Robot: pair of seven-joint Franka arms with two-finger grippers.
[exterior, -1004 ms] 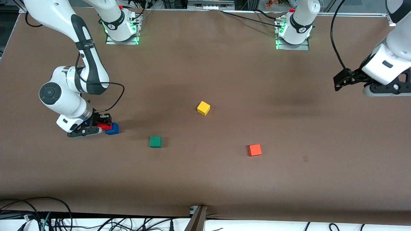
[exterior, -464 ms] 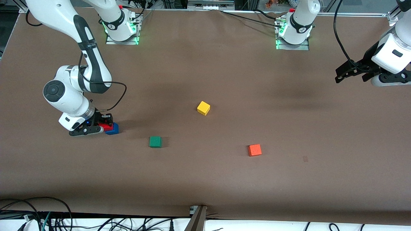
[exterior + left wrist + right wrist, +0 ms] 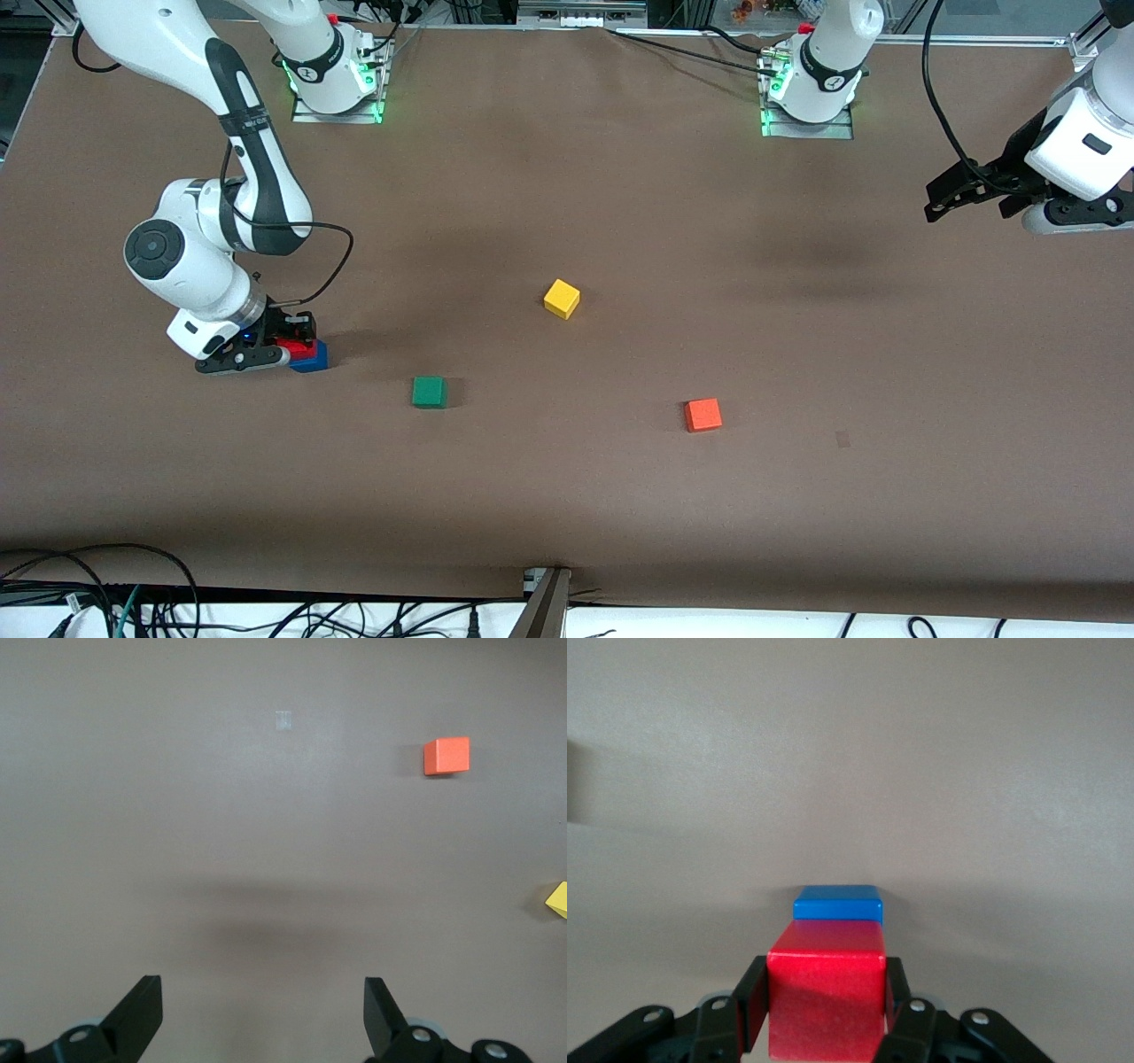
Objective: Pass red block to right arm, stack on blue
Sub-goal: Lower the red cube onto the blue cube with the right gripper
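My right gripper [image 3: 292, 342] is shut on the red block [image 3: 299, 347], its fingers [image 3: 750, 1010] pressed against two opposite faces of that block [image 3: 827, 997]. The blue block [image 3: 313, 358] lies on the table right by it. In the right wrist view the red block covers the near edge of the blue block [image 3: 838, 903]; whether they touch I cannot tell. My left gripper [image 3: 946, 202] hangs open over bare table at the left arm's end, and its fingers [image 3: 142, 1014] hold nothing.
A green cube [image 3: 429, 392] lies beside the blue block, toward the table's middle. A yellow cube [image 3: 562, 298] sits mid-table. An orange-red cube [image 3: 702, 414] lies nearer the front camera, and shows in the left wrist view as well [image 3: 446, 756]. Cables run along the front edge.
My right gripper has shifted slightly with the red block toward the blue block. The left arm has drawn back toward its end of the table and turned a little.
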